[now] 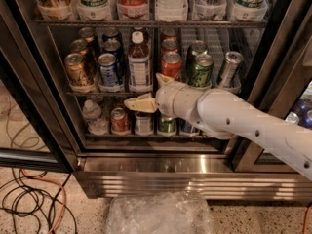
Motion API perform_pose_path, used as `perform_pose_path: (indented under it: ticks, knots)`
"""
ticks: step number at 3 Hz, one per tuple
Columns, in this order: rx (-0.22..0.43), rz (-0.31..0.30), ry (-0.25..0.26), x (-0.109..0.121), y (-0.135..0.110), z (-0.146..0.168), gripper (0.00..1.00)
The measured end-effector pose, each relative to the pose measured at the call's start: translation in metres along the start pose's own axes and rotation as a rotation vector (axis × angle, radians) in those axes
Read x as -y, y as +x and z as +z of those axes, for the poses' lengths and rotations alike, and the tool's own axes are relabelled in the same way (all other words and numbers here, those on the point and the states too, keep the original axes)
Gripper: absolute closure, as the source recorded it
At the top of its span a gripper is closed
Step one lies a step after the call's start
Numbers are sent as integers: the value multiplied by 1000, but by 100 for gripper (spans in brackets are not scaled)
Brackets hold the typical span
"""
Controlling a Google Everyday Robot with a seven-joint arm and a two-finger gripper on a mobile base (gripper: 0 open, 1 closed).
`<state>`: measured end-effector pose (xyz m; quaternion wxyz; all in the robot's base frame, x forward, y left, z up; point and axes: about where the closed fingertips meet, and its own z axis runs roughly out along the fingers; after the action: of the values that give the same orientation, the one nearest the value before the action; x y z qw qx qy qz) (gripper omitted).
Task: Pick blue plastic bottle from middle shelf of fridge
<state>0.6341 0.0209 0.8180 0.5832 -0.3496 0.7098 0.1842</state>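
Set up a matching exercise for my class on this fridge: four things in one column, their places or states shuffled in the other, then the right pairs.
Column one
1. tall clear plastic bottle with blue-and-white label
2. slim silver metal can
3. small clear plastic bottle
4. tan two-finger pincer

Column two
A. bottom shelf, left end
B. open, in front of the middle shelf rail, holding nothing
C. middle shelf, upright between a blue can and a red can
D. middle shelf, right end, leaning

Pairs: 1-C, 2-D, 3-A, 4-B

My gripper [142, 89], matt tan plastic, at thin metal rail of middle shelf [97, 93]; blue plastic bottle [139, 62] glossy; fridge [146, 179] base ribbed shiny steel.
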Motion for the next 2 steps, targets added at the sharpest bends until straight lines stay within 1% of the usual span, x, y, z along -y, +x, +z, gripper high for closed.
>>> perform_pose_path:
  ticks: [1, 2]
  knots:
    - [41, -65, 7, 8, -7, 23, 11]
    - [113, -102, 25, 13, -22, 45, 20]
